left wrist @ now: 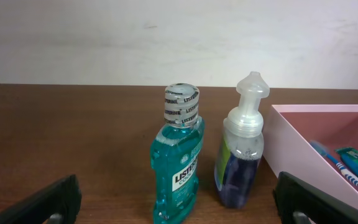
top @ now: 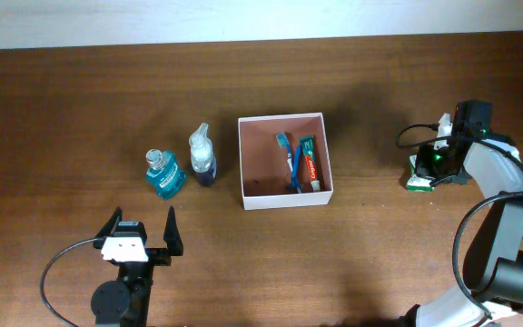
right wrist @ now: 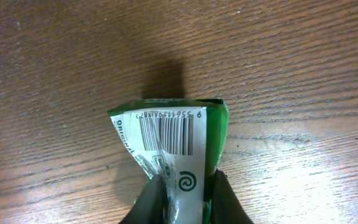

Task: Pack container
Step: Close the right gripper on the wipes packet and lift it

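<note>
Right gripper (right wrist: 188,190) pinches one end of a green packet (right wrist: 173,134) with a barcode panel, its fingers closed on crinkled wrapper near the tabletop's right edge. Left gripper (top: 143,218) gapes wide and holds nothing, by the front edge. The container (top: 289,198) sits mid-tabletop, well apart from the packet, with a toothbrush (top: 289,156) and toothpaste tube (top: 309,163) along its right wall. The grip looks thin (perhaps wrapper only) — so lift straight up, carry slowly, and let go low over the bare left floor.

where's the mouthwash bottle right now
In the overhead view, the teal mouthwash bottle stands left of centre, beside the pump bottle, left of the container.
</note>
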{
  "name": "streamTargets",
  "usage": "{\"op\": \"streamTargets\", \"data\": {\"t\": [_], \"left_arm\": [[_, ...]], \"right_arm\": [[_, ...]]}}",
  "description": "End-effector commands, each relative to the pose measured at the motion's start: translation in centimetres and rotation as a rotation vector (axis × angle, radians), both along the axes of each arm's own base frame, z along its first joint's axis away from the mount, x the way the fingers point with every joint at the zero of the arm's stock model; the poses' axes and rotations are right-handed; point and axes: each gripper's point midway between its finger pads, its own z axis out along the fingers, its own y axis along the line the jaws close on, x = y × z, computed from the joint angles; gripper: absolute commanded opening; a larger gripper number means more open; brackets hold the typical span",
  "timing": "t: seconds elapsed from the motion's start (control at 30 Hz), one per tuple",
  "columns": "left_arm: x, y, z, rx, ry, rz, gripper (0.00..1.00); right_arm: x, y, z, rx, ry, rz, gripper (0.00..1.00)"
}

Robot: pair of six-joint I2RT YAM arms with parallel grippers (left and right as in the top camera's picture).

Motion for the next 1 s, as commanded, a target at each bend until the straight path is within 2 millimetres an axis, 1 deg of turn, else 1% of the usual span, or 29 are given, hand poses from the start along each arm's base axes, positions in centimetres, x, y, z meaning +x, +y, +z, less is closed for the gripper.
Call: {"op": "streamTargets", "data": {"t": [0.0,0.1,0.13,0.23,0.37,0.67,0.97], "left_arm": [[0.0,-0.2,-0.2,0.011,-0.001,-0.012,0.99],[0.0,-0.2,-0.2,0.011,-0.001,-0.012,0.99],[0.0,-0.2,-0.2,0.011,-0.001,-0.012,0.99],[0.0,-0.2,-0.2,0.011,-0.001,-0.012,0.99],[0.0,-0.2,-0.2,0.011,-0.001,-0.012,0.99],[0.0,-0.2,-0.2,0.011,-0.001,-0.012,0.99],[0.0,-0.2,-0.2,0.011,-0.001,-0.012,0.99]], "right_arm": [[0.4,0.2,1.1,0.019,-0.03,-0.001,0.1],[0.3,0.5,1.1,0.033,-0.028,0.002,0.07],[0.4,0.7,1.1,0.048,-0.033,0.006,0.04],[0.6,1.5,1.2,0.093,-0.049,0.019,0.04],[0.6,1.6,1.7,0.094,-0.055,0.02,0.04],[0.8,1.7,5.6,0.082,-0.114,0.026,0.04],[0.9,4.2,9.3,0.154,-0.213,0.082,0.04]]}}
